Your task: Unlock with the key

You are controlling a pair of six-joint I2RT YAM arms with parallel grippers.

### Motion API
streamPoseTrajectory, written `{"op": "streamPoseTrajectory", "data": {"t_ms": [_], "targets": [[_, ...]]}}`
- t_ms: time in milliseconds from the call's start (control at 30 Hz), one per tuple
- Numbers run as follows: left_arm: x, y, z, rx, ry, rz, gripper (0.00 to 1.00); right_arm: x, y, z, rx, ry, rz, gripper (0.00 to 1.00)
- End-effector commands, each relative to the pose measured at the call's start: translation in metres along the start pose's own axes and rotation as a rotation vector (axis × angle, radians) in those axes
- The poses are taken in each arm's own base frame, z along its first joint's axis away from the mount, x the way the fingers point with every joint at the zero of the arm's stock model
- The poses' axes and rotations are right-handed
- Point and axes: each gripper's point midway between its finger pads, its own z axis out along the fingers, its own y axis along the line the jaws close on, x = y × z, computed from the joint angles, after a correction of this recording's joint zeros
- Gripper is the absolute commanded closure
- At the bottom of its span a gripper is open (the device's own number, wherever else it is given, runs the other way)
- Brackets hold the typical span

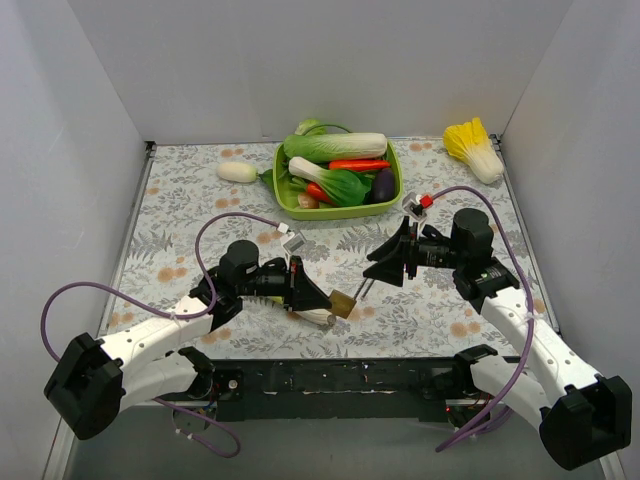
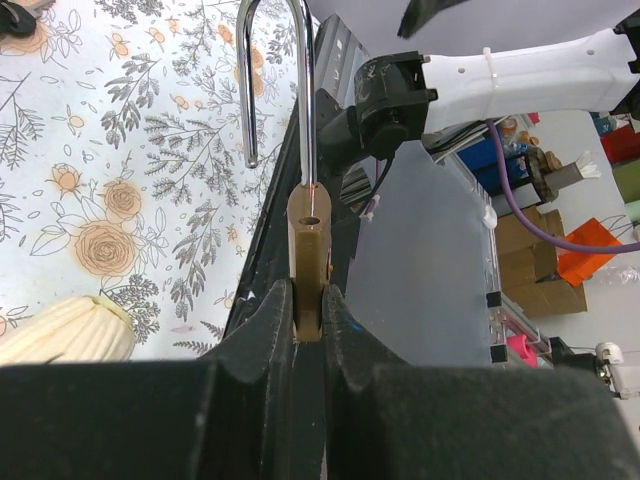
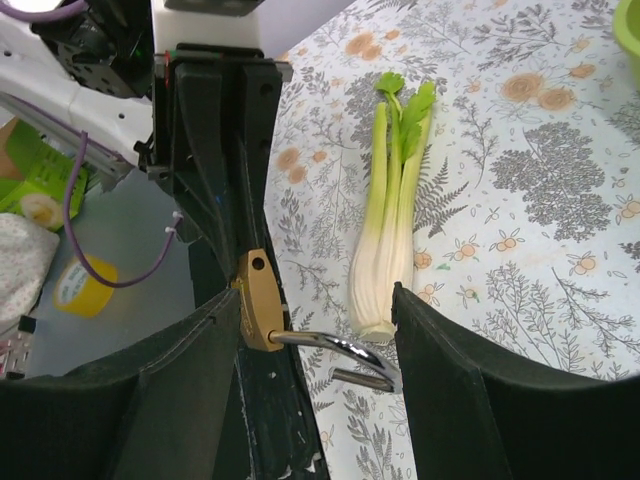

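From where I sit the unlocking looks done. My left gripper (image 2: 308, 300) is clamped tight on the lower body of the brass padlock (image 2: 308, 235), which stands up out of its fingertips. The shackle (image 2: 275, 60) has sprung: one leg sits in the body, the other hangs free beside it with its hole bare on top. I judge that little is left, perhaps only setting the lock down.

My right gripper (image 3: 320, 305) is spread wide and holds nothing. It faces the lock, with the open shackle just ahead of its fingertips. I cannot tell whether either finger touches the steel.

The key I cannot find. It is not between either pair of fingers. The underside of the lock, where a keyhole would be, is buried between the left fingers, so a key left in it would be hidden from me. A dark scrap (image 2: 10, 18), far ahead of the left gripper and cut off by the corner of its wrist view, might be the key or not. A celery stalk (image 3: 395, 200) lies on the table (image 3: 540, 200) beyond the right fingers
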Motion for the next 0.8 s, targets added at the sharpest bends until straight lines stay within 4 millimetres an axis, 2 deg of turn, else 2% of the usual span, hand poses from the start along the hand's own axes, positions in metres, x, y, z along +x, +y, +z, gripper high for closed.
{"op": "streamPoseTrajectory", "data": {"t_ms": [0,300,767], "targets": [[-0.032,-0.024,-0.004,0.069,-0.062,0.119,1.00,0.008,0.012,-0.003,-0.067,0.022,-0.027,0.31],[-0.034,-0.024,-0.006,0.079,-0.069,0.117,1.00,0.034,0.005,-0.005,-0.055,0.055,0.025,0.34],[-0.040,-0.017,-0.009,0.063,-0.090,0.116,1.00,0.045,-0.002,-0.006,-0.023,0.056,0.046,0.46]]}}
